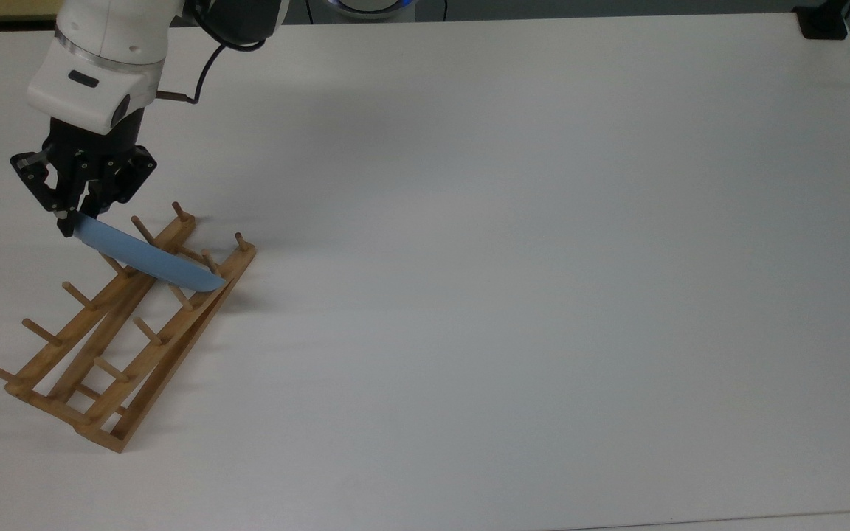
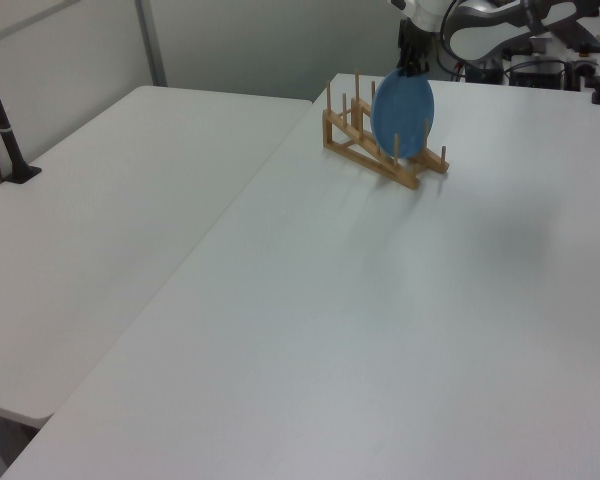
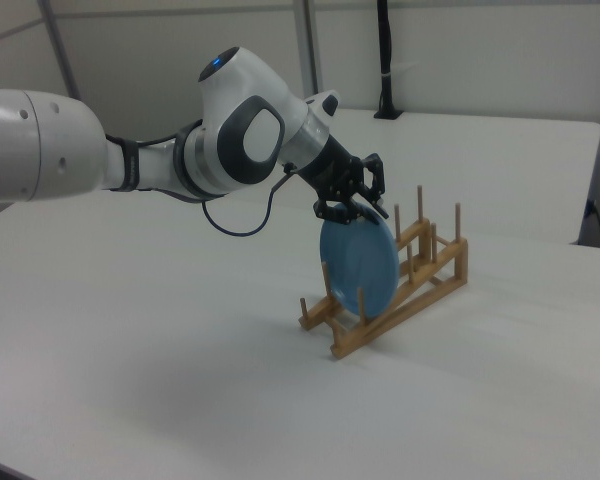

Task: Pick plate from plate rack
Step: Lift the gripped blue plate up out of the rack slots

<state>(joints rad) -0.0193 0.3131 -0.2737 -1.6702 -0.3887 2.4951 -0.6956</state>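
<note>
Plate [image 1: 146, 256] upright in plate rack [image 1: 119, 332] on table [image 1: 513, 258].

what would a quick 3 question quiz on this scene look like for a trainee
1. True or false: the gripper is shut on the top rim of the plate.
2. Where is the plate's lower edge? A) flat on the table B) in the plate rack between pegs C) lifted well clear of the rack
3. Fill in: in the top view, the plate sits at the rack's end nearer the ____.

Key:
1. True. The fingers pinch the rim at the plate's upper edge.
2. B. In the right view the plate stands upright in the rack.
3. Gripper; the far end's pegs hold nothing.
</note>
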